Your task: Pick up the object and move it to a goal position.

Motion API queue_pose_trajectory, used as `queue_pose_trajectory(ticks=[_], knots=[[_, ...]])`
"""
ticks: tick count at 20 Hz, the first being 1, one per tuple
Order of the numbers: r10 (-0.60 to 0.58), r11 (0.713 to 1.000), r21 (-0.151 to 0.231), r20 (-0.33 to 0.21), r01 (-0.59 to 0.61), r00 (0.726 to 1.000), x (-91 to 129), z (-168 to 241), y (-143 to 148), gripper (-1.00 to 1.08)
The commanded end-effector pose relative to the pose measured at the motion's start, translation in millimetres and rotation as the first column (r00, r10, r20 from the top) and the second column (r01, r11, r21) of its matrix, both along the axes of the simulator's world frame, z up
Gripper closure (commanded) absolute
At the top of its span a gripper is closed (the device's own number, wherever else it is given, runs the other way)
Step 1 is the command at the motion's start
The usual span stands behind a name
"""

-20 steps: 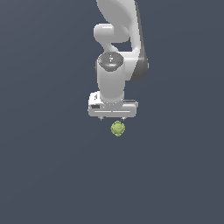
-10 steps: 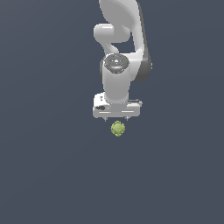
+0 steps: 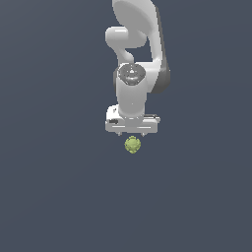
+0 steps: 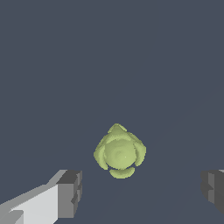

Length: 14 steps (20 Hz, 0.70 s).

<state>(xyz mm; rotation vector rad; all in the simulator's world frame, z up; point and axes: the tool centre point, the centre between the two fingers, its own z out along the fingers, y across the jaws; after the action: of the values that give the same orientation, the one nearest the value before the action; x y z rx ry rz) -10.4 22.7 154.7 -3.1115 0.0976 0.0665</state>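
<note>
Hanging over the dark counter, the white claw is spread wide, gripping nothing; the bumpy yellow-green object sits just beneath it, between the fingers, touching neither.

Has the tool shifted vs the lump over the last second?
Yes. In the exterior view the tool has drifted slightly toward that view's right, now centred over the yellow-green lump, which has stayed put. Its fingers stand wide apart.

No real room here, just a simulator's bare stage: flat, featureless slate-grey ground fills everything below and around the fingers, with smooth, untextured rendered surfaces throughout.
</note>
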Motion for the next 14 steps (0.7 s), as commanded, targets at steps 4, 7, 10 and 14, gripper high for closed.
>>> queue_pose_trajectory(ticks=[4,7,10,14], knots=[[-0.096,0.995,-0.006,0.003,0.096,0.995,-2,-10,3,-0.92],[-0.165,0.986,-0.01,0.006,0.165,0.986,-4,-18,4,-0.92],[-0.24,0.971,-0.014,0.009,0.24,0.971,-6,-25,6,-0.92],[-0.339,0.941,-0.02,0.016,0.339,0.941,-10,-36,8,-0.92]])
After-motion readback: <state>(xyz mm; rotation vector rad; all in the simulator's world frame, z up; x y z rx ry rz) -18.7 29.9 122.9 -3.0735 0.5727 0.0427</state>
